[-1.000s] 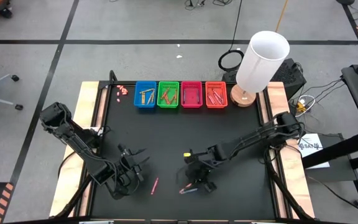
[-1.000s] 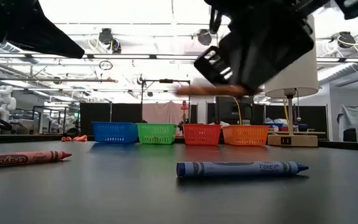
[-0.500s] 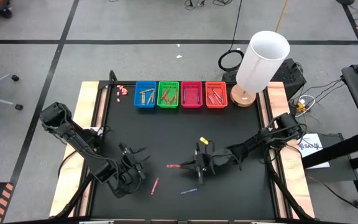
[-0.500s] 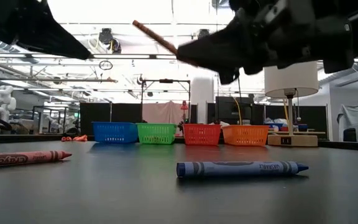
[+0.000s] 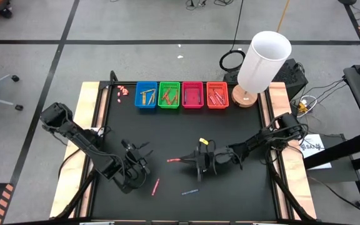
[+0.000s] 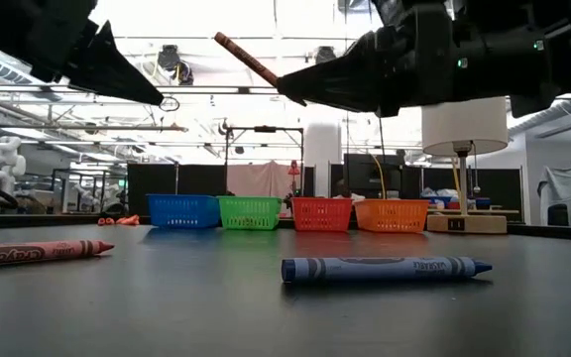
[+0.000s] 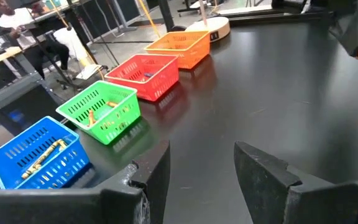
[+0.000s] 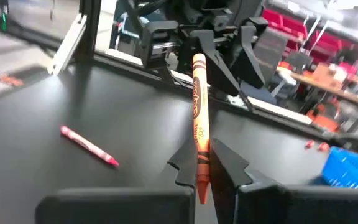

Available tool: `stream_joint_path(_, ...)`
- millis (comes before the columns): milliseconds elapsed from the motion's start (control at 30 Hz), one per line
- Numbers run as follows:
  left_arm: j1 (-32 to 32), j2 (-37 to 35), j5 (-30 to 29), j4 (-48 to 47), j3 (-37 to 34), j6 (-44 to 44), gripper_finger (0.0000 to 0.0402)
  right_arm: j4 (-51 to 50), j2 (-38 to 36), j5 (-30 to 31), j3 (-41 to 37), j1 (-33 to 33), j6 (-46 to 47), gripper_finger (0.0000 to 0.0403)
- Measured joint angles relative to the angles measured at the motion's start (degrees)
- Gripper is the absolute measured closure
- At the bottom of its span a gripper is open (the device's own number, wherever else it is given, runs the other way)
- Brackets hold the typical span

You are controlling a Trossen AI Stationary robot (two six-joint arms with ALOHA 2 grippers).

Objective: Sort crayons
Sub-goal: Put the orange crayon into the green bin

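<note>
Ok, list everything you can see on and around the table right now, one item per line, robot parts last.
Held crayon: one, orange, clamped in the right gripper, raised above the mat.
Loose crayons: two on the mat's near part, one red and one blue.
Baskets: four in a row at the far edge, blue, green, pink, orange; crayons show in all four.
Small bits: a pinkish cluster beside the blue basket.
Lamp: one, white shade, at the far right corner.
Mat: one, black, covering the table.
Left gripper: open, empty, over the mat's near left.
Right gripper: shut on the orange crayon, near the middle.
</note>
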Motion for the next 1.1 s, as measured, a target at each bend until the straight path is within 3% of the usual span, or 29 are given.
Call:
stream_joint_path(733,0.7,0.0,0.0,0.7,0.0,1.4,0.0226,0.0,0.0,-0.1,0.0,0.0,-44.4,0.0394)
stream_joint_path(900,0.7,0.0,0.0,0.8,0.0,1.4,0.0226,0.0,0.0,-0.1,0.0,0.1,-47.7,0.0394)
stream_joint_path(1100,0.7,0.0,0.1,0.9,0.0,1.4,0.0226,0.0,0.0,-0.1,0.0,0.1,-45.3,0.0394)
